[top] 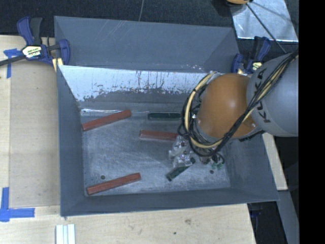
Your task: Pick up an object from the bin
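**What lies on the bin floor**

We see a grey metal bin (71, 151) with a scuffed floor. On it lie three reddish-brown sticks: one far left (106, 120), one mid-floor (157, 135) and one near left (113, 183). A dark stick (163, 116) lies by the far wall. A short dark piece (176, 174) lies tilted, near right.

One legible marking: black block letters on my grey arm link (277, 103), right side of the scene, over the bin's (152, 44) right wall. It reads "KU", tilted, running along the casing. The cable bundle (191, 111) crosses the rest, so I can't tell the remainder.
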Robot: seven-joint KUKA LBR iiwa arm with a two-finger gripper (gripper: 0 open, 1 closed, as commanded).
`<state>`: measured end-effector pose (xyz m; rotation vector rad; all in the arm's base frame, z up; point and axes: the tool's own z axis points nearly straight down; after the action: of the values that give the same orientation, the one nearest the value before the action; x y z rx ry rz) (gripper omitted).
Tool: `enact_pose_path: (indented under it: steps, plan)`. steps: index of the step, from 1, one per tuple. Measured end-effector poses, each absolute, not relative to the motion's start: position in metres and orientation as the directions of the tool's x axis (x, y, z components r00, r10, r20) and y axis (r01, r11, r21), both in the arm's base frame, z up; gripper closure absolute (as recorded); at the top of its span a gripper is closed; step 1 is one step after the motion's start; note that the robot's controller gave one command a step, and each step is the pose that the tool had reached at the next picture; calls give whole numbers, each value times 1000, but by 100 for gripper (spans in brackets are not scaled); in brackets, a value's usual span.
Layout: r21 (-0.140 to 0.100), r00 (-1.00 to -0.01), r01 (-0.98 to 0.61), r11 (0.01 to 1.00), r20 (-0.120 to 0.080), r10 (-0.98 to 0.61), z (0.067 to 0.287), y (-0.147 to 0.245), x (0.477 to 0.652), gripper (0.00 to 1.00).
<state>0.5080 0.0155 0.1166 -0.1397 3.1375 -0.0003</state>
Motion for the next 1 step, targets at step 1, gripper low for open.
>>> enact_pose_path:
  steps: [1]
  plan:
    - [0, -996, -87, 996, -1, -87, 146, 12, 496, 0]
